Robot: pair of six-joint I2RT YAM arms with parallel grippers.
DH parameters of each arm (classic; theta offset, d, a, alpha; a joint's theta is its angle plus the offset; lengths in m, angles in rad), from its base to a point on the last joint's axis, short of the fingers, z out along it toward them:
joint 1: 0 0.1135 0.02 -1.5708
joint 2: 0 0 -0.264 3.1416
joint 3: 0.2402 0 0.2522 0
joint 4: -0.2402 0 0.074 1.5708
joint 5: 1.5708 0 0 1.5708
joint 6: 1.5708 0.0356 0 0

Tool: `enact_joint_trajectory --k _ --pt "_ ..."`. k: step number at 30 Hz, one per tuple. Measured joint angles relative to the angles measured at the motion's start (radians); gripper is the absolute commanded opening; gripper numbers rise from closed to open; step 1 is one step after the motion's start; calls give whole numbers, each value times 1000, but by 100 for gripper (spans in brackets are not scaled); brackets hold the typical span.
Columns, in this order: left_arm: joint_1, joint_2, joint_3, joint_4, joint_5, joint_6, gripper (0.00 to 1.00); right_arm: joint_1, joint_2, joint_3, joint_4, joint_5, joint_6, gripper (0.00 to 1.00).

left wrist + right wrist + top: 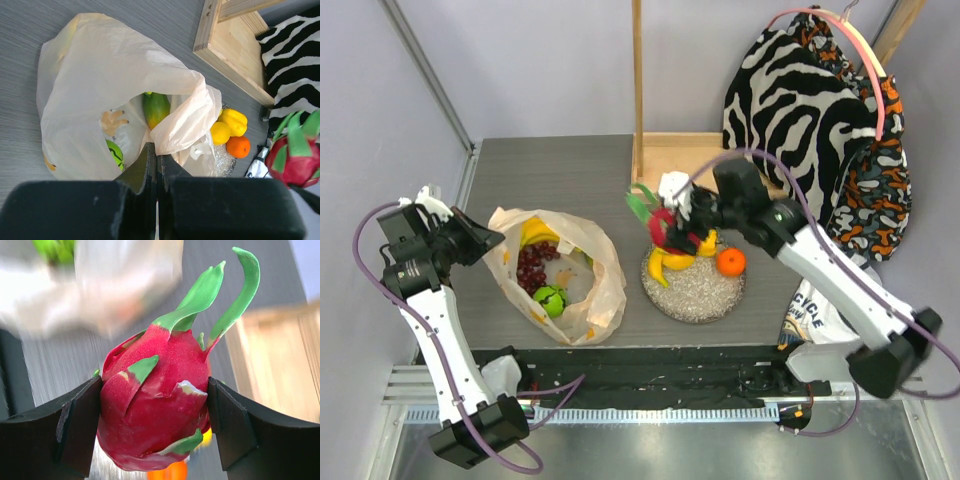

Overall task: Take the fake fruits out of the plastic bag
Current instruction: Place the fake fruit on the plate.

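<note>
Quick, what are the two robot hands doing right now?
Left gripper: shut, pinching the plastic bag rim.
Right gripper: closed on the red fruit.

Your table is a dark grey top with a fine grain running left to right. On its left half lies the plastic bag, thin, crumpled and beige with small orange prints, its mouth gaping upward. Just to the right of the bag you have a round speckled grey plate lying flat on the top. Behind the plate, at the far edge, a pale wooden frame rests on the table, with an upright post rising at its left side. At the right edge, near the plate, is a white printed cloth; you cannot tell whether it rests on the top or hangs off it.
</note>
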Motion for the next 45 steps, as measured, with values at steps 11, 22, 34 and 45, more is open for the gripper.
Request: enact_joint_trajectory --k 11,22,34,45 --pt "0 76 0 35 -12 -6 0 -3 -299 -533 -164 381 -130 23" --pt "0 137 49 51 -13 -18 0 -9 -370 -715 -63 497 -115 29" --pt "2 92 23 47 -16 -16 0 -9 -359 -773 72 540 -126 68" --pt "2 45 -10 -64 -41 89 0 -10 -304 -570 -28 477 -74 100"
